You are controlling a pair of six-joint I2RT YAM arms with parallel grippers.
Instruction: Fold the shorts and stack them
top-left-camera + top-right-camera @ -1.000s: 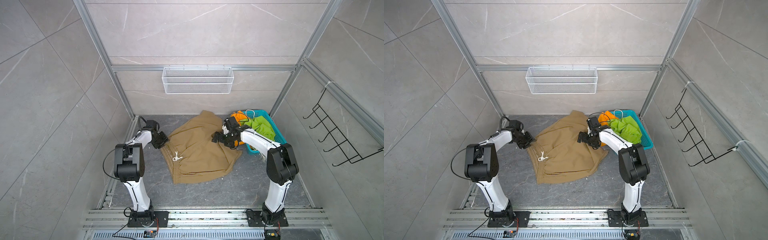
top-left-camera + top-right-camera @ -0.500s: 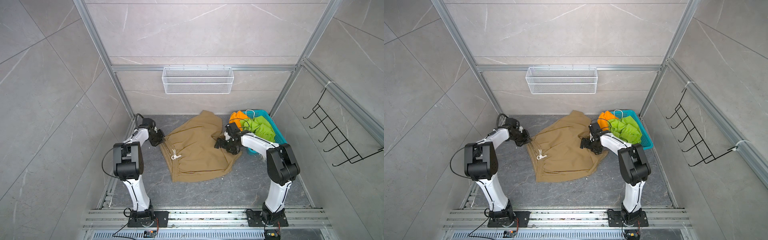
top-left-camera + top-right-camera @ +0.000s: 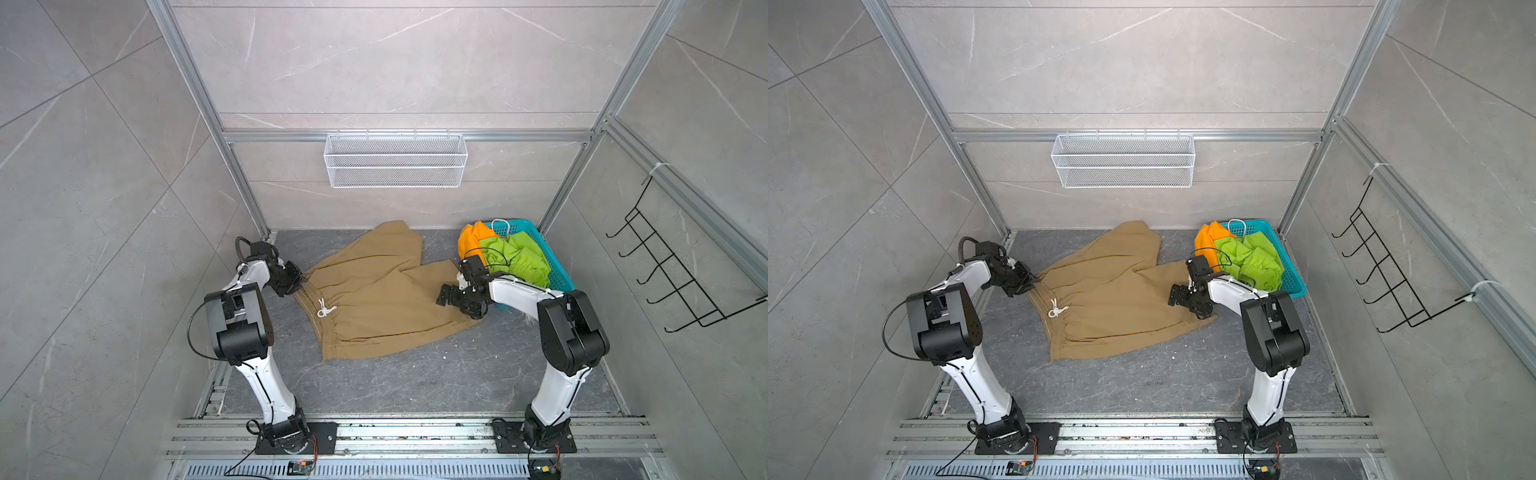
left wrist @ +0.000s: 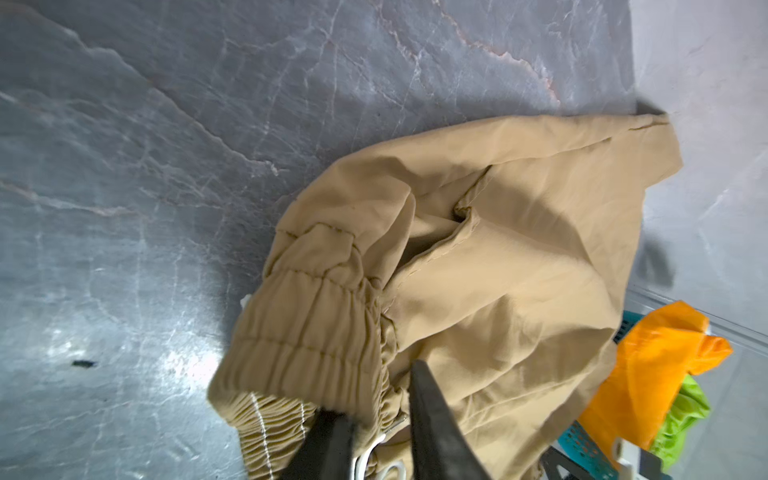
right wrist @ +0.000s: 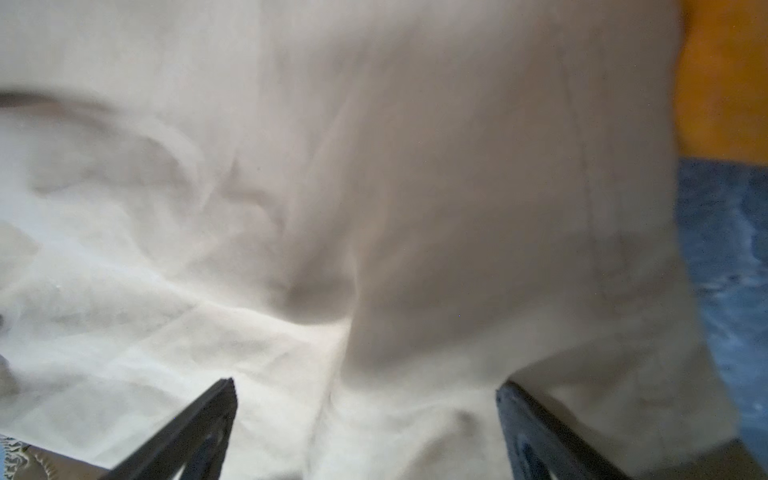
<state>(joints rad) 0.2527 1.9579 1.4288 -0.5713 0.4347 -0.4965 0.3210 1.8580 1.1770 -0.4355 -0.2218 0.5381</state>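
The khaki shorts [image 3: 374, 299] [image 3: 1108, 303] lie spread on the grey floor, with the white drawstring [image 3: 325, 309] toward the left. My left gripper [image 3: 300, 284] [image 4: 374, 388] is opening at the far-left corner of their elastic waistband [image 4: 316, 316], which bunches between the fingers. My right gripper [image 3: 457, 305] [image 5: 365, 382] hovers open just over the right leg near its hem, fingers wide apart with nothing between them. The lime green shorts [image 3: 515, 259] and the orange shorts [image 3: 469, 241] are heaped in the teal basket [image 3: 557, 274] at the back right.
A white wire basket [image 3: 395, 166] hangs on the back wall. A black hook rack [image 3: 673, 270] is on the right wall. Metal frame posts stand at the back corners, and the arm bases sit on a rail along the front edge.
My left gripper has pulled the waistband corner to the left. My right gripper has moved toward the front along the right leg. The khaki shorts now lie wider and flatter.
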